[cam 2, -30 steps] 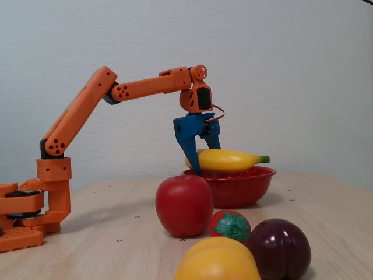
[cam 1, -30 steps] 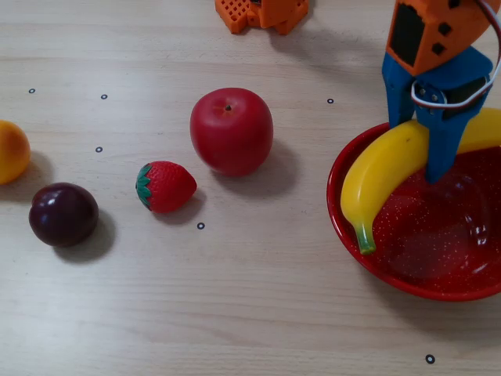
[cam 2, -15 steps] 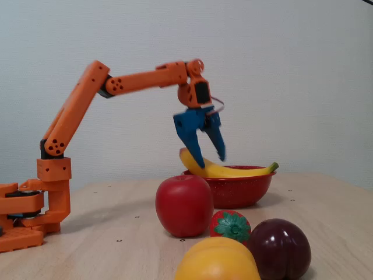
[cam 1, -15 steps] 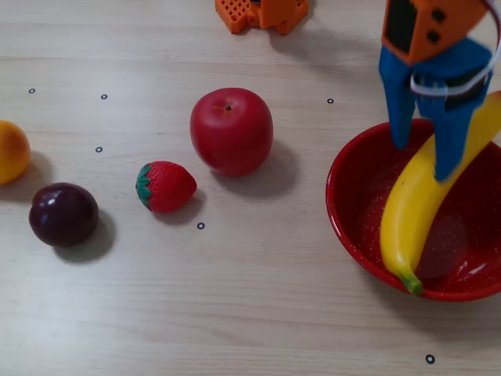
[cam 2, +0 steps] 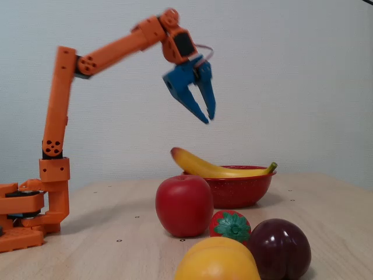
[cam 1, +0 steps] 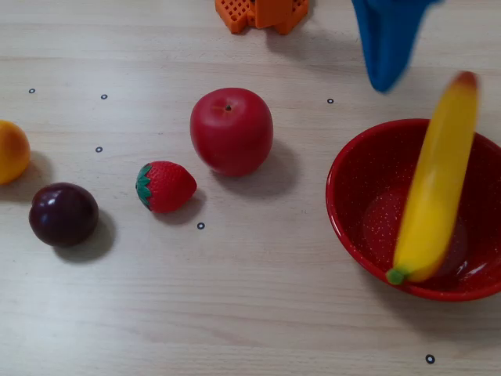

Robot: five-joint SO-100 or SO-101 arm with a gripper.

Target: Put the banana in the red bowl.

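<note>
The yellow banana (cam 1: 434,180) lies across the red bowl (cam 1: 342,210), its green tip on the near rim and its reddish tip jutting over the far rim. From the side, the banana (cam 2: 215,170) rests on the bowl (cam 2: 245,189) with one end sticking out to the left. My blue gripper (cam 2: 208,117) hangs well above the bowl, clear of the banana, its fingers slightly apart and holding nothing. In the top-down fixed view only the blurred blue tip of the gripper (cam 1: 385,84) shows at the upper edge.
A red apple (cam 1: 232,130), a strawberry (cam 1: 166,186), a dark plum (cam 1: 63,214) and an orange-yellow fruit (cam 1: 11,151) sit on the wooden table left of the bowl. The orange arm base (cam 1: 262,12) stands at the far edge.
The gripper let go of the banana, which settled across the bowl. The arm then rose and pulled back towards its base.
</note>
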